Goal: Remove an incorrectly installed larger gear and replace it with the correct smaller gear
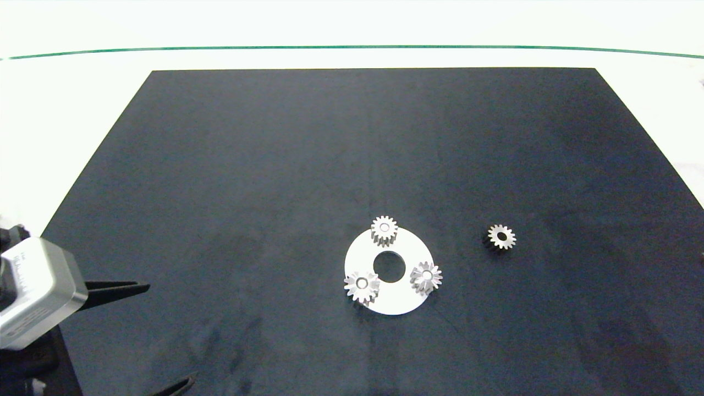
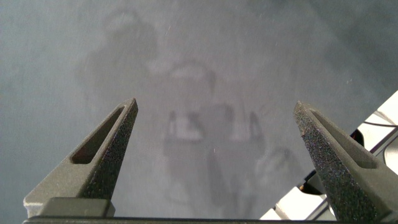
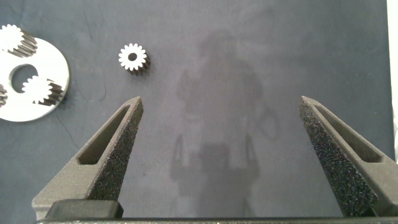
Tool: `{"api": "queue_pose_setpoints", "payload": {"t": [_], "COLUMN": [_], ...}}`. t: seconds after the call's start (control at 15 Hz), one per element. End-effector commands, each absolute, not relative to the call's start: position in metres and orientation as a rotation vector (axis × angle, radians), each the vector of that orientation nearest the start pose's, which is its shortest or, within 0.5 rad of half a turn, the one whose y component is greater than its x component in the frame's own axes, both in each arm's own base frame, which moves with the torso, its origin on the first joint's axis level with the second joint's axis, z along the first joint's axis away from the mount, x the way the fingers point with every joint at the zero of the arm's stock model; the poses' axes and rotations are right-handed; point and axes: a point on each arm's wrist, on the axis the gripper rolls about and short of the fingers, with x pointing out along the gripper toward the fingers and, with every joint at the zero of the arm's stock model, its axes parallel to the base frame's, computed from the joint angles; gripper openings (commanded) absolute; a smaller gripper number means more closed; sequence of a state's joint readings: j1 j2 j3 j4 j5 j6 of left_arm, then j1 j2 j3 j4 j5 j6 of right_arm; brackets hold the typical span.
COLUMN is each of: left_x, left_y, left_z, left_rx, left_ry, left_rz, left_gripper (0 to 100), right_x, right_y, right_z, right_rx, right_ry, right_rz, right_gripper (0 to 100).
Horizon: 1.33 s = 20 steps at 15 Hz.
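Observation:
A silver disc plate (image 1: 396,300) with a centre hole lies on the black mat and carries three silver gears. The back gear (image 1: 384,230) is narrow. The front-left gear (image 1: 362,286) and the front-right gear (image 1: 426,276) (image 3: 38,90) both look wider, and I cannot tell which of them is the larger gear. The smaller gear (image 1: 501,237) (image 3: 132,58) lies loose on the mat to the plate's right. My left gripper (image 1: 171,330) (image 2: 214,102) hangs open over the mat's front-left corner, far from the plate. My right gripper (image 3: 221,99) is open and empty, short of the loose gear, and out of the head view.
The black mat (image 1: 275,165) covers most of a white table. A thin green line (image 1: 352,47) runs along the table's far side. The mat's left edge is close to the left arm's silver wrist housing (image 1: 33,291).

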State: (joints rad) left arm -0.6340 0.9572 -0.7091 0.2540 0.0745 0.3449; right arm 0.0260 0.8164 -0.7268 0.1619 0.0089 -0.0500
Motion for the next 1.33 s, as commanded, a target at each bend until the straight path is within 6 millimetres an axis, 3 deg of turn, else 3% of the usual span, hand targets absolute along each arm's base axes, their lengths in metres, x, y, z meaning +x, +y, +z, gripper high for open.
{"api": "queue_pose_setpoints", "payload": {"t": [0.07, 0.67, 1.07, 1.33], "left_x": [0.104, 0.133, 0.156, 0.161], "left_y": [-0.08, -0.136, -0.167, -0.182], "left_z": [0.229, 0.221, 0.212, 0.207], "left_rx": [0.573, 0.746, 0.713, 0.712], "left_ry": [0.415, 0.477, 0.438, 0.414], "left_rz": [-0.634, -0.696, -0.705, -0.728], "left_gripper": [100, 100, 100, 100], "right_x": [0.078, 0.077, 0.077, 0.078], "right_y": [0.002, 0.002, 0.002, 0.002], "right_z": [0.252, 0.251, 0.249, 0.248], "right_rx": [-0.054, -0.053, -0.053, -0.053], "right_ry": [0.266, 0.264, 0.272, 0.274], "right_rz": [0.044, 0.042, 0.04, 0.039], "right_gripper": [100, 100, 100, 100]}}
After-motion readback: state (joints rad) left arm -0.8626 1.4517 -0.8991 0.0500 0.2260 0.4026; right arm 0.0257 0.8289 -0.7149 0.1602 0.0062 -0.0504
